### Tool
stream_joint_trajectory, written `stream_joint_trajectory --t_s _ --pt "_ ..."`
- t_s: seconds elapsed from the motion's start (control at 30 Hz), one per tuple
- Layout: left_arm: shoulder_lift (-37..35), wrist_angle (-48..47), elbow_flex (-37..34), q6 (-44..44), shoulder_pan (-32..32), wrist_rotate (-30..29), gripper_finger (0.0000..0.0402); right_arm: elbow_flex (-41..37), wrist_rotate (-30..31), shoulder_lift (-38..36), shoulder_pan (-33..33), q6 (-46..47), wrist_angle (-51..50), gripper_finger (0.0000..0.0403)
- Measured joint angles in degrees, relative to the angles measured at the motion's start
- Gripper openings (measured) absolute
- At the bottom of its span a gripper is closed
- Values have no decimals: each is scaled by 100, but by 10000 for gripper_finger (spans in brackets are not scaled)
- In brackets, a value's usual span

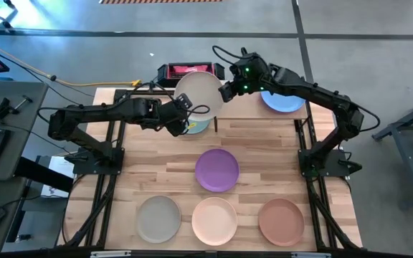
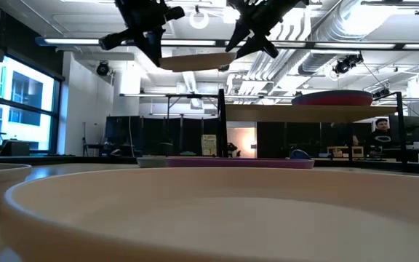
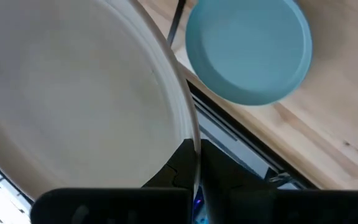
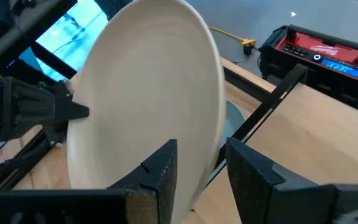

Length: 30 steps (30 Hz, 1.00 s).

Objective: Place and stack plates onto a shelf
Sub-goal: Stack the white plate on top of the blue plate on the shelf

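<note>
- Cream plate (image 1: 199,92): held in the air above the back of the desk (image 1: 264,140), mostly beside the shelf (image 1: 242,109) end nearest the left arm; in the low view it hangs well above the height of the shelf board.
- Left gripper (image 1: 185,107): jaws shut on the cream plate's rim at the side nearest its arm.
- Right gripper (image 1: 228,90): jaws partly apart, straddling the opposite rim; the right wrist view shows the rim between them, but whether they press on it I cannot tell.
- Attitude: round, so no long axis; seen edge-on in the low view it lies close to level, hollow side up, slightly tilted.
- Handling, as a judgement: stiff, shallow, matte, probably light; the thin rim is the only hold, so a pinch across the rim edge suits it. A one-sided hold would let it droop or pivot; matte finish should help against slipping. If ceramic it could chip on a hard set-down; the material is not evident.
- Teal plate (image 1: 196,126): below the cream plate, mostly hidden by it from above; whether it rests on the shelf I cannot tell.
- Blue plate (image 1: 284,101): on the shelf's other end, with a magenta plate (image 2: 333,98) under it.
- Purple plate (image 1: 216,170): mid-desk.
- Grey-beige plate (image 1: 158,218), peach plate (image 1: 214,219), brown plate (image 1: 281,221): a row along the front edge, apart from one another.
</note>
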Motion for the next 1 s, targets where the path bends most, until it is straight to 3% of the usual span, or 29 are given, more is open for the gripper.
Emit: stream_joint_trajectory --t_s 0.43,0.53,0.73,1.0 --pt "4 335 0 406 0 -26 1 2 4 28 0 225 -378 114" --pt "4 335 0 406 0 -26 1 2 4 28 2 225 -408 92" --pt "4 355 2 365 -3 -12 1 2 52 29 1 153 -415 10" --pt "4 514 2 -652 -4 91 15 2 119 31 -6 266 -435 3"
